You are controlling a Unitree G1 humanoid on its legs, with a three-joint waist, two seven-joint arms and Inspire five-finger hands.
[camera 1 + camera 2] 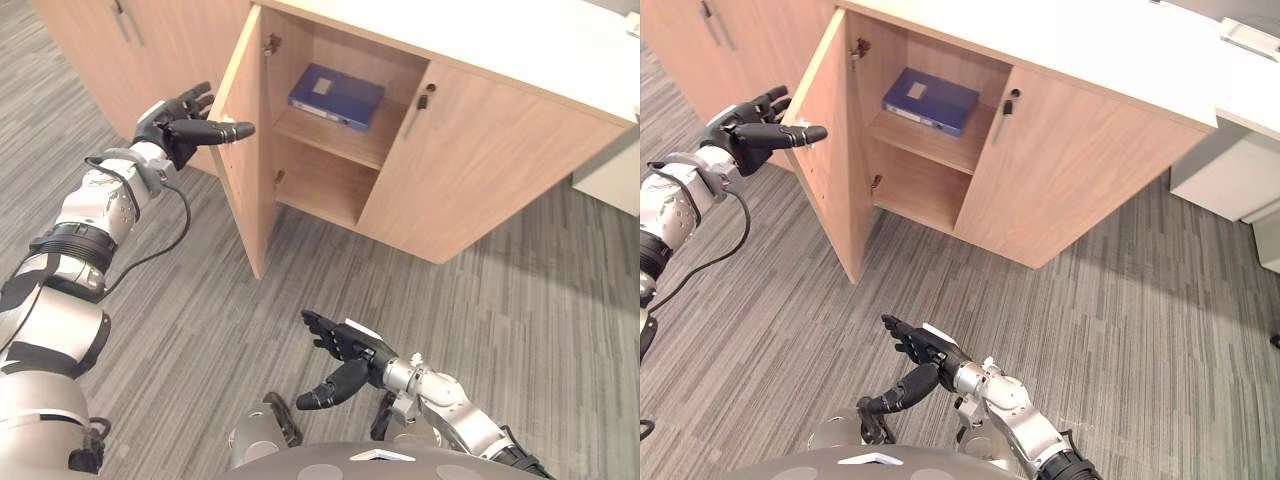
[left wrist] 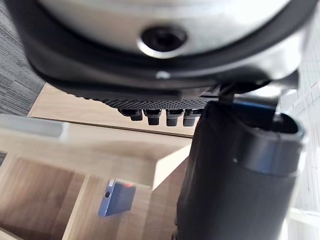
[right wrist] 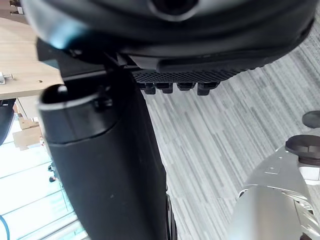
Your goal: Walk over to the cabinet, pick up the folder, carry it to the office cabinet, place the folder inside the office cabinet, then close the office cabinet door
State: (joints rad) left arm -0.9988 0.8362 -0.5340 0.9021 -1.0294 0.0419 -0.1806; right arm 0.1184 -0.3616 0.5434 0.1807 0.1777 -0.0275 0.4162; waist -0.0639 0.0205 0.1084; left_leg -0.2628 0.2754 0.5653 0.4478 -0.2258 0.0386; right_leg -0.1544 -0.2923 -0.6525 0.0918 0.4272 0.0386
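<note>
A blue folder (image 1: pixel 336 96) lies flat on the upper shelf inside the wooden office cabinet (image 1: pixel 470 150). It is also visible as a blue folder (image 2: pixel 116 198) in the left wrist view. The cabinet's left door (image 1: pixel 243 140) stands wide open. My left hand (image 1: pixel 178 125) is raised at the outer side of that door, fingers straight, thumb pointing at the door's edge. Low over the floor in front of me, my right hand (image 1: pixel 345 352) is open and holds nothing.
The cabinet's right door (image 1: pixel 480 165) is shut, with a dark handle (image 1: pixel 420 108). More wooden cabinet doors (image 1: pixel 130 50) stand to the left. A white unit (image 1: pixel 1230 170) stands at the right. Grey striped carpet (image 1: pixel 500 310) covers the floor.
</note>
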